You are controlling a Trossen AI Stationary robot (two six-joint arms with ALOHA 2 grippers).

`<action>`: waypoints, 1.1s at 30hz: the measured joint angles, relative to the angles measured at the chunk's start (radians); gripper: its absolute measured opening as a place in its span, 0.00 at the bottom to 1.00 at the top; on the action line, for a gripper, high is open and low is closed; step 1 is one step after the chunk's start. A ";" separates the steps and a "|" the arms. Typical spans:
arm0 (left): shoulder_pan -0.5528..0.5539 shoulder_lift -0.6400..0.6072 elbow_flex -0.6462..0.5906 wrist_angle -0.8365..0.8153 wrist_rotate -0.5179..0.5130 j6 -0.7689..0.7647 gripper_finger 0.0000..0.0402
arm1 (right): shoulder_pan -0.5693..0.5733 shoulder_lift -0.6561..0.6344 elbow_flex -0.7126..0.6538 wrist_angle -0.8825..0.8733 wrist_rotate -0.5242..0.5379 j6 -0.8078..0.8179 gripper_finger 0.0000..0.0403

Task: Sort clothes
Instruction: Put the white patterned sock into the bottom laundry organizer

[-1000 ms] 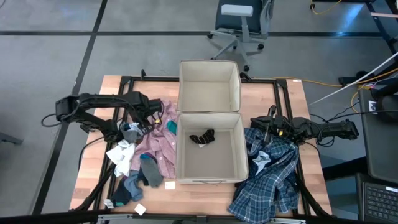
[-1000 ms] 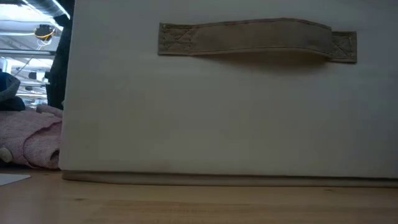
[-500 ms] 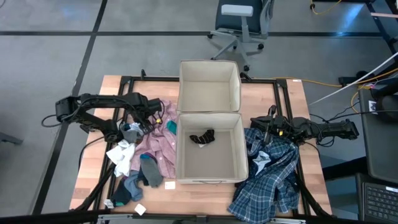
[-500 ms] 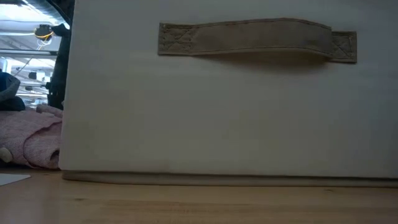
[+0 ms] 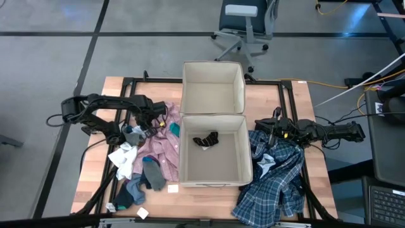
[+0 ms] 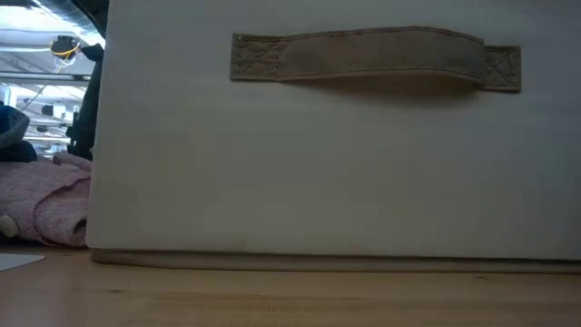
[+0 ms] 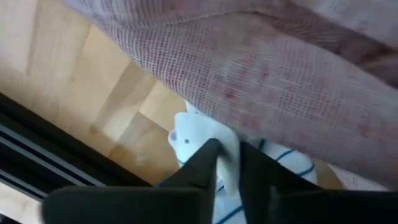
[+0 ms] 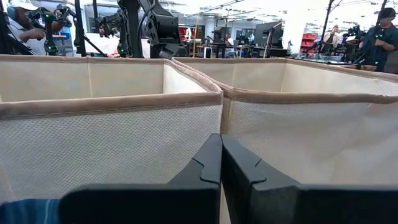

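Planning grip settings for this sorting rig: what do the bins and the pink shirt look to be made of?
The near bin looks like stiffened beige non-woven fabric, matte: a dotted mesh texture shows, with a tan band along the rim. The pink shirt looks like thin, soft woven cloth, probably cotton: a fine pink-and-white check weave shows, draped in folds.

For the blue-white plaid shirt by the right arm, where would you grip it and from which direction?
Pinch a raised fold near the top of the blue-white plaid shirt, where it bunches beside the nearer bin, coming straight down from above. It lies crumpled and spread flat on the table, with one end draped over the front edge, so no side offers an edge to slide under. The right gripper, shut, sits next to that bunched end.
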 joint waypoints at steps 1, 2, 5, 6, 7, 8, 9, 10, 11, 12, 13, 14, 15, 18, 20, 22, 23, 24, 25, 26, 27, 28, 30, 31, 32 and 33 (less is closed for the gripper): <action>-0.004 -0.004 0.007 -0.009 0.000 0.009 0.06 | 0.000 0.000 0.000 0.000 0.000 0.000 0.02; -0.008 -0.008 0.015 -0.021 -0.002 0.024 0.03 | 0.000 0.000 0.000 0.000 0.000 0.000 0.02; -0.018 -0.026 0.056 -0.079 -0.033 0.031 0.02 | 0.000 0.000 0.000 0.000 0.000 0.000 0.02; -0.020 -0.036 0.074 -0.102 -0.041 0.031 0.03 | 0.000 0.000 0.000 0.000 -0.001 0.000 0.02; -0.021 -0.046 0.096 -0.126 -0.047 0.031 0.03 | 0.000 0.000 0.000 0.000 -0.001 0.000 0.02; -0.021 -0.057 0.118 -0.145 -0.054 0.032 0.03 | 0.000 0.000 0.000 0.000 -0.001 0.000 0.02; -0.021 -0.071 0.138 -0.159 -0.060 0.035 0.03 | 0.000 0.000 0.000 0.000 -0.001 0.000 0.02; -0.021 -0.086 0.161 -0.172 -0.062 0.038 0.02 | 0.000 0.000 0.000 0.000 -0.001 0.000 0.02; -0.021 -0.103 0.182 -0.181 -0.064 0.047 0.01 | 0.000 0.000 0.000 0.000 -0.001 0.000 0.02; -0.021 -0.120 0.204 -0.186 -0.064 0.049 0.01 | 0.000 0.000 0.000 0.000 -0.002 0.000 0.02; -0.021 -0.135 0.226 -0.189 -0.064 0.050 0.01 | 0.000 0.000 0.000 0.000 -0.002 0.000 0.02; -0.021 -0.152 0.248 -0.194 -0.065 0.050 0.01 | 0.000 0.000 0.000 0.000 -0.002 0.000 0.02; -0.021 -0.168 0.270 -0.202 -0.068 0.052 0.01 | 0.000 0.000 0.000 0.000 -0.001 0.000 0.02; -0.024 -0.213 0.343 -0.210 -0.110 0.065 0.01 | 0.000 0.000 0.000 0.000 -0.002 -0.002 0.02; -0.025 -0.237 0.393 -0.210 -0.125 0.080 0.01 | 0.000 0.000 0.000 0.000 -0.002 -0.003 0.02; -0.026 -0.259 0.442 -0.200 -0.127 0.090 0.01 | 0.000 0.000 0.000 0.000 -0.002 -0.003 0.02; -0.027 -0.268 0.463 -0.194 -0.127 0.098 0.01 | 0.000 0.000 0.000 0.000 -0.002 -0.003 0.02; -0.030 -0.275 0.484 -0.190 -0.127 0.104 0.01 | 0.000 0.000 0.000 0.000 -0.002 -0.003 0.02; -0.033 -0.281 0.503 -0.182 -0.127 0.113 0.01 | 0.000 0.000 0.000 0.000 -0.002 -0.003 0.02; -0.039 -0.288 0.520 -0.170 -0.127 0.128 0.01 | 0.000 0.000 0.000 0.000 -0.002 -0.003 0.02; -0.045 -0.297 0.535 -0.152 -0.128 0.136 0.01 | 0.000 0.000 0.000 0.000 -0.002 -0.003 0.02; -0.053 -0.305 0.548 -0.128 -0.127 0.146 0.01 | 0.000 0.000 0.000 0.000 -0.002 -0.003 0.02; -0.070 -0.330 0.562 -0.072 -0.127 0.162 0.01 | 0.000 0.000 0.000 0.000 -0.002 -0.003 0.02; -0.080 -0.339 0.565 -0.043 -0.127 0.168 0.01 | 0.000 0.000 0.000 0.000 -0.002 -0.003 0.02; -0.090 -0.349 0.569 -0.015 -0.126 0.177 0.01 | 0.000 0.000 0.000 0.000 -0.002 -0.003 0.02; -0.100 -0.358 0.572 0.011 -0.123 0.182 0.01 | 0.000 0.000 0.000 0.000 -0.002 -0.003 0.02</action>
